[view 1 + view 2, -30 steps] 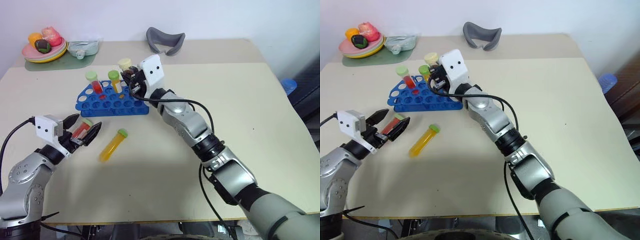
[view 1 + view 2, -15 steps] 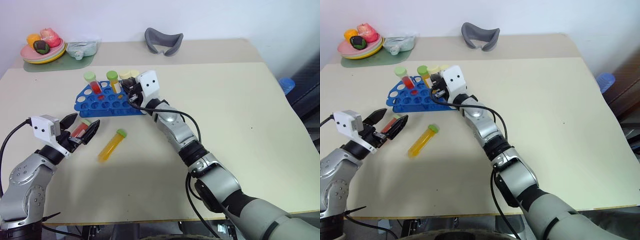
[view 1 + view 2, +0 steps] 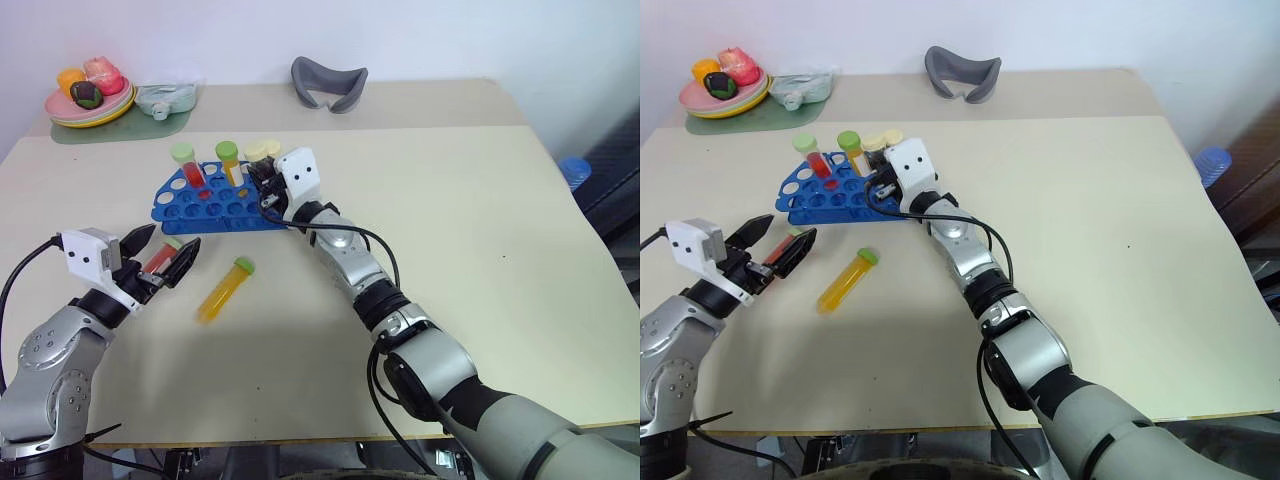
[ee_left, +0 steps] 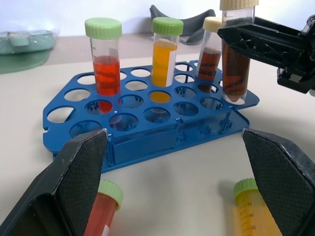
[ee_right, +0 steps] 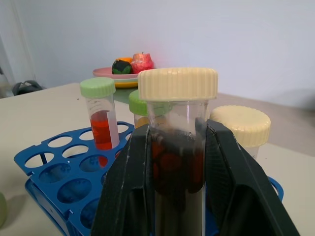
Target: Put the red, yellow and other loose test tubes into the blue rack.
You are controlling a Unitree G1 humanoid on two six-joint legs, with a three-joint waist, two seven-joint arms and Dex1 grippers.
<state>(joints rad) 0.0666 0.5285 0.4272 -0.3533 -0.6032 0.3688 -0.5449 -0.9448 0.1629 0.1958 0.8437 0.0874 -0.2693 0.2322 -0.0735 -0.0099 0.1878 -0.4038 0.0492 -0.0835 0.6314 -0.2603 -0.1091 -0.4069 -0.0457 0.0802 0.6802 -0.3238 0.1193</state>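
The dark brown tube [image 4: 235, 59] with the cream cap stands upright in the right end effector [image 3: 268, 186], its fingers pressed against the tube's sides just under the cap, and its pointed tip sits at or just inside a corner hole of the blue rack [image 3: 215, 205], beside another brown tube [image 4: 210, 51] already seated there. Three tubes stand in the rack beyond these fingers: that brown one, a yellow-orange one [image 4: 165, 51] and a red one [image 4: 104, 61]. The likeliest trouble, as I judge it, is a release before the tip is properly down in its hole: the tube could tip over, knock its neighbour, or roll off the rack's edge onto the worktop [image 3: 480, 200]. A tilted push could also jam the tip on the hole's rim and drag the light rack sideways. The left end effector [image 3: 160, 258] hangs with its fingers spread wide, holding nothing; a loose red tube [image 4: 101, 214] lies on the worktop between and just under them, and a loose yellow tube [image 3: 224, 292] lies just beside its right-hand finger. Closing off-centre there could squirt the red tube away.
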